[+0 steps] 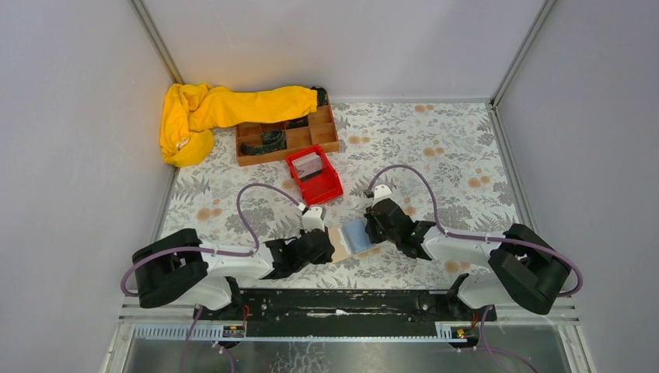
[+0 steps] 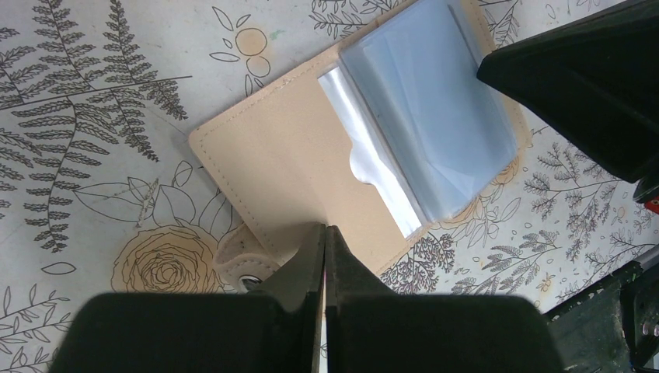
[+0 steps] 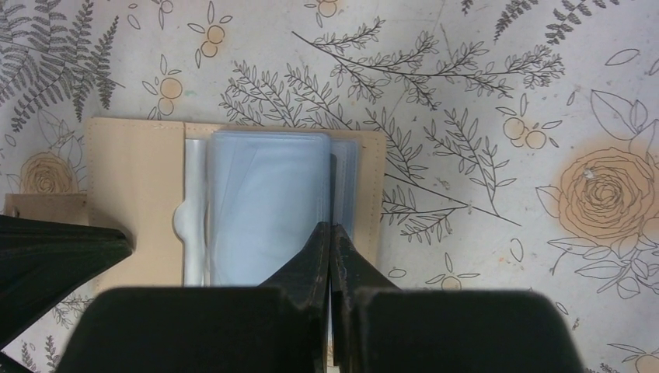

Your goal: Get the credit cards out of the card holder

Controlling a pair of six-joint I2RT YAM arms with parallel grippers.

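The card holder (image 1: 353, 235) lies open on the floral table between my two grippers, tan inner side up, with clear bluish plastic sleeves (image 2: 435, 116) fanned over its right half. My left gripper (image 1: 330, 247) is shut, and its tips (image 2: 324, 229) rest on the near edge of the tan flap (image 2: 287, 163) by the snap tab. My right gripper (image 3: 332, 227) is shut on the edge of a plastic sleeve (image 3: 264, 202) that stands up between its tips. A greyish card (image 1: 308, 165) lies in the red bin (image 1: 326, 190). No card shows in the sleeves.
A brown wooden compartment tray (image 1: 322, 144) stands behind the red bin, partly under a yellow cloth (image 1: 210, 113) at the back left. Grey walls close in the table on three sides. The left finger (image 3: 47, 256) shows in the right wrist view.
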